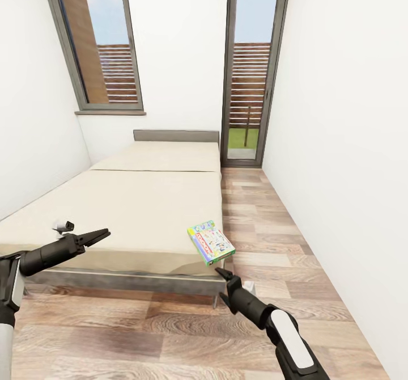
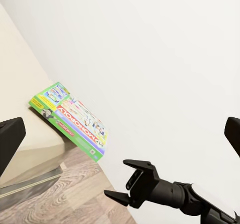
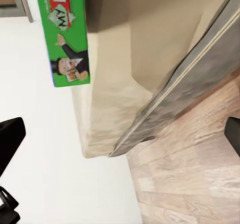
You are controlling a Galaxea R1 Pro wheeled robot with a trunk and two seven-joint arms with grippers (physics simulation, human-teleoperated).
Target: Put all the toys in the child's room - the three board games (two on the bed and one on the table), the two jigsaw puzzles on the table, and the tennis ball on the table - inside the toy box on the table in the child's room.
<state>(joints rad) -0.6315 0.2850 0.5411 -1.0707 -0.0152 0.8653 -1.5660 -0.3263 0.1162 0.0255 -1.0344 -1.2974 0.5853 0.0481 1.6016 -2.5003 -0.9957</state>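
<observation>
The right gripper (image 1: pixel 222 285) hung low in front of the bed's (image 1: pixel 141 210) near right corner, its fingers spread apart and holding nothing. Just above and beyond it, the Monopoly board game (image 1: pixel 211 242) lay flat on the mattress at that corner, one end jutting slightly past the edge, not touching the gripper. The right wrist view looked up at the box's green side (image 3: pixel 67 33) over the bed frame (image 3: pixel 190 88). The left gripper (image 1: pixel 97 236) hovered over the bed's near left edge, well apart from the game, its fingers parted and empty. Wooden floor (image 1: pixel 266 238) ran along the bed toward a glass door (image 1: pixel 249 68).
</observation>
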